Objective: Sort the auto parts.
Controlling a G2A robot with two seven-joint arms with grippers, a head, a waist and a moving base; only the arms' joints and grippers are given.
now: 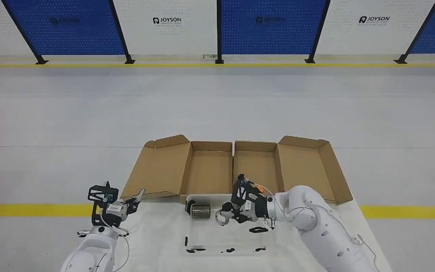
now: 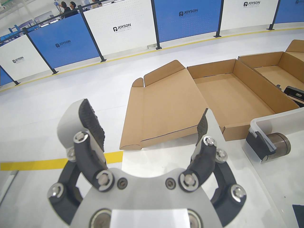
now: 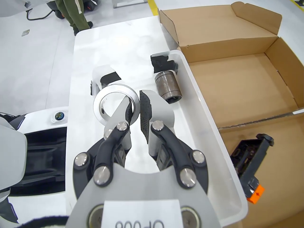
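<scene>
White table (image 3: 114,41) before logo-marked partition panels (image 1: 272,24), silver ring (image 3: 98,106) in right tool (image 3: 135,103)

White arms (image 1: 319,217); right end effector (image 3: 135,103) silver, black links (image 3: 171,138), screws (image 3: 156,126).

L gripper (image 2: 144,119) spread; R gripper (image 3: 135,107) pinched

Centre of my top view: left box (image 1: 207,171) beside right box (image 1: 257,170). The tray (image 1: 221,239) lies below them, cylinder (image 1: 200,211) in its upper-left corner.
</scene>
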